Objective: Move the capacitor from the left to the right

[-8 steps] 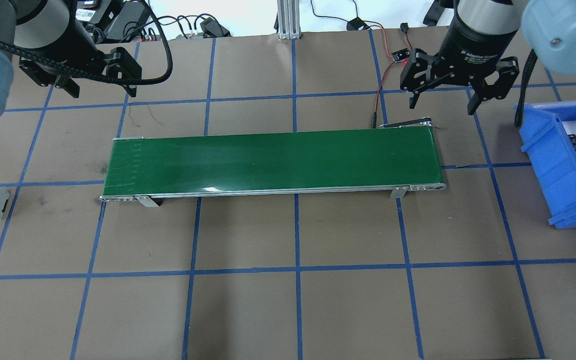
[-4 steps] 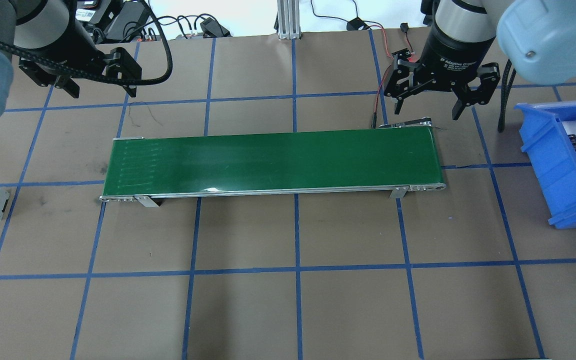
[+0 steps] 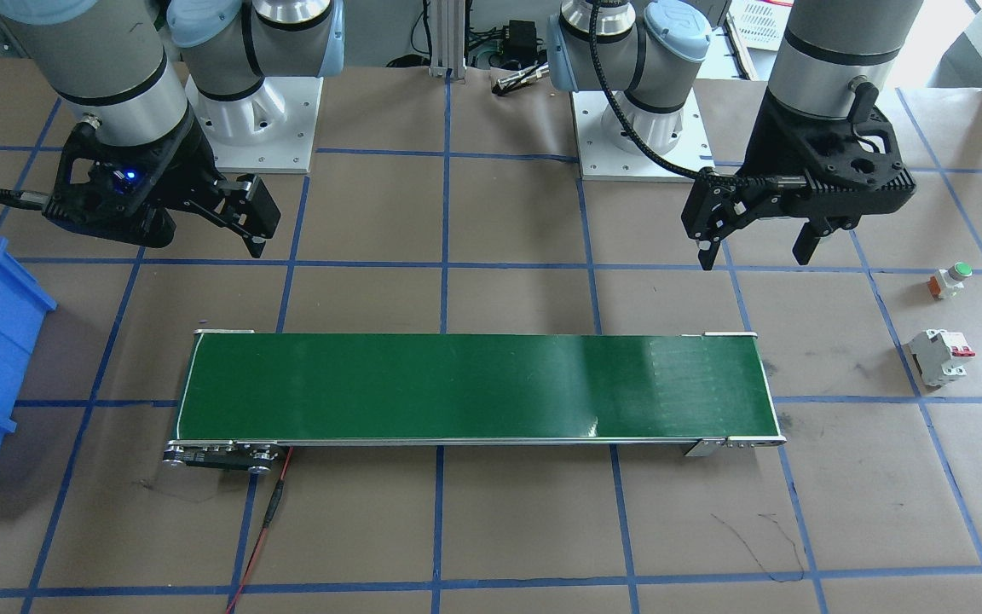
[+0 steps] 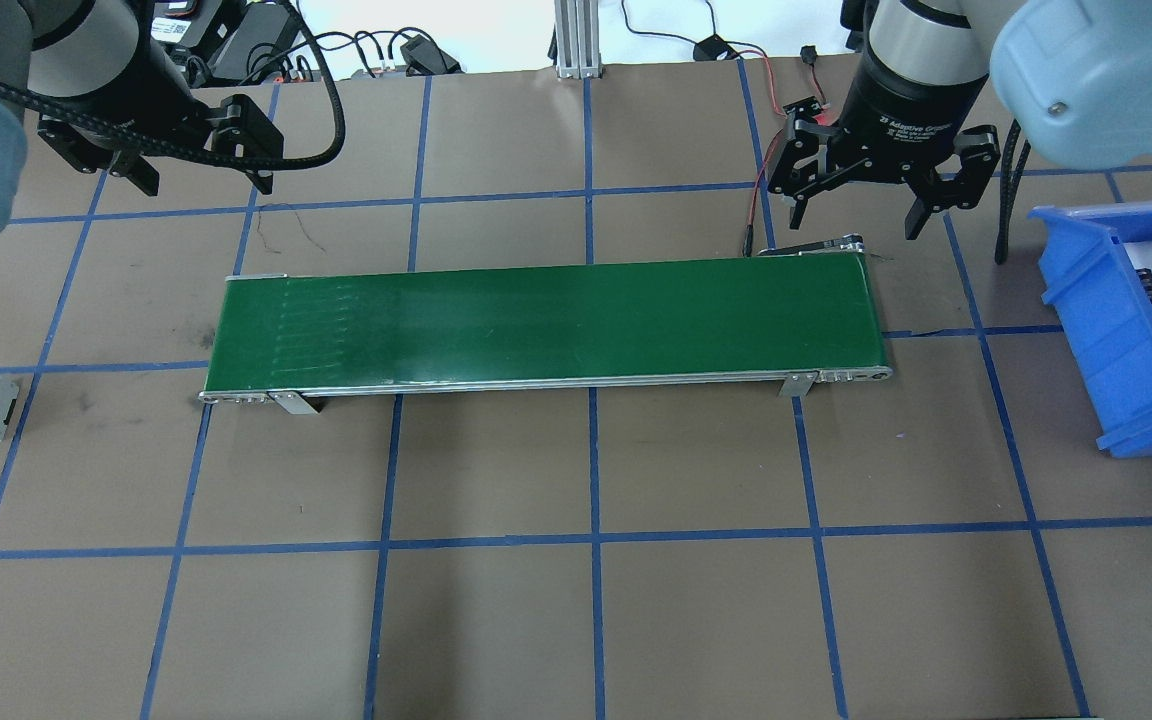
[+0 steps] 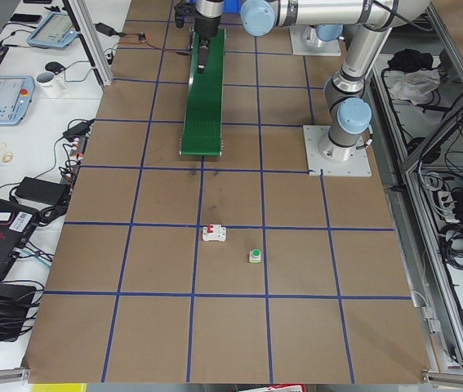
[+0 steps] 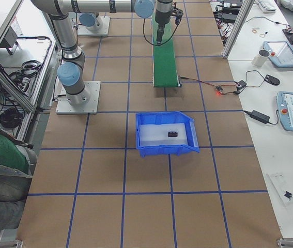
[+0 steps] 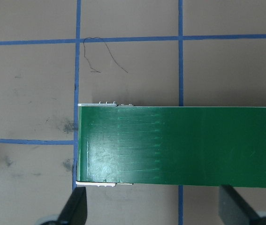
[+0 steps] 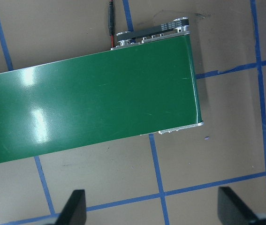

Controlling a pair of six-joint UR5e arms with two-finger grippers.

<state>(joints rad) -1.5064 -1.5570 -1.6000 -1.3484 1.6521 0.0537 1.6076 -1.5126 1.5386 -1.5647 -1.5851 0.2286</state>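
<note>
Capacitor lies inside the blue bin at the worktop's right end. Probably light, rigid and boxy: grip across its flat sides. Left gripper and right gripper hang spread, empty.

Green conveyor belt sits in the middle, white breaker with a red lever and a green-capped push button near each other off one end, blue bin off the other
</note>
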